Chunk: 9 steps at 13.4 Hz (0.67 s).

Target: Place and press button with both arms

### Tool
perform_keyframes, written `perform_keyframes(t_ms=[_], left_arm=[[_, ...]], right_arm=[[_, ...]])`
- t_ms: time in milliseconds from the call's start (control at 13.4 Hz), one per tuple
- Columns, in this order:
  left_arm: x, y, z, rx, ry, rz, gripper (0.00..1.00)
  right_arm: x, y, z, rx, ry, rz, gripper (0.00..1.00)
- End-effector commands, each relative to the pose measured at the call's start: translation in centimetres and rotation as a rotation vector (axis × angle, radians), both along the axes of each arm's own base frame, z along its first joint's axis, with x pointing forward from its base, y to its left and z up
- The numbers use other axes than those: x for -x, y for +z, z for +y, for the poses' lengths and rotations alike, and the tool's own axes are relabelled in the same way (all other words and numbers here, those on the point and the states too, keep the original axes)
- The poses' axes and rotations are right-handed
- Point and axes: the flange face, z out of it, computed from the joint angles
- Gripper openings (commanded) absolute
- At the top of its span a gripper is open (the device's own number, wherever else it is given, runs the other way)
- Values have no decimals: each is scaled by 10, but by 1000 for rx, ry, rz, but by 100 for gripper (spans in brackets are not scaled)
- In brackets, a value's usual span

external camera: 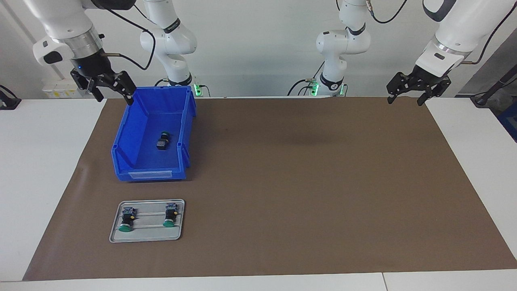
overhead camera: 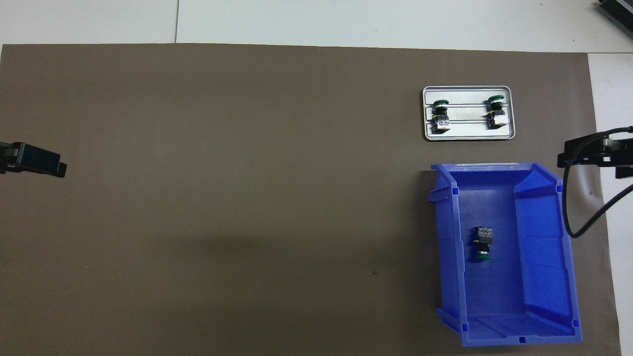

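One button [external camera: 162, 141] lies on its side in a blue bin [external camera: 133, 137] toward the right arm's end of the table; it also shows in the overhead view [overhead camera: 482, 242] in the bin [overhead camera: 544, 247]. Two more buttons [external camera: 126, 220] [external camera: 171, 214] lie on a silver tray [external camera: 147, 235], farther from the robots than the bin; the overhead view shows them too [overhead camera: 441, 113] [overhead camera: 496, 111]. My right gripper [external camera: 114, 97] is open and empty, raised over the bin's end nearest the tray. My left gripper [external camera: 405, 101] is open and empty, raised over the mat at the left arm's end.
A brown mat [external camera: 303, 182] covers most of the white table [external camera: 40, 182]. The tray [overhead camera: 467, 132] lies on the mat, apart from the bin. A black cable [overhead camera: 588, 217] hangs by my right gripper [overhead camera: 576, 153]. My left gripper [overhead camera: 49, 163] shows at the overhead view's edge.
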Motion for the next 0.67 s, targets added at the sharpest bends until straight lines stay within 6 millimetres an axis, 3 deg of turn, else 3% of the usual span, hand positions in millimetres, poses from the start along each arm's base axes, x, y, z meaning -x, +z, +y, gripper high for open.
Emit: perform_keyframes(t_ms=[0,299,598], left_arm=[[7,1,2,-16,12,5,100],[7,1,2,-16,12,5,100],[7,1,2,-16,12,5,100]], right_arm=[[2,8,1,42,52,-6,100],[-6,15,1,55,62,-28,100],[-6,9,17,37,37,-22,100]])
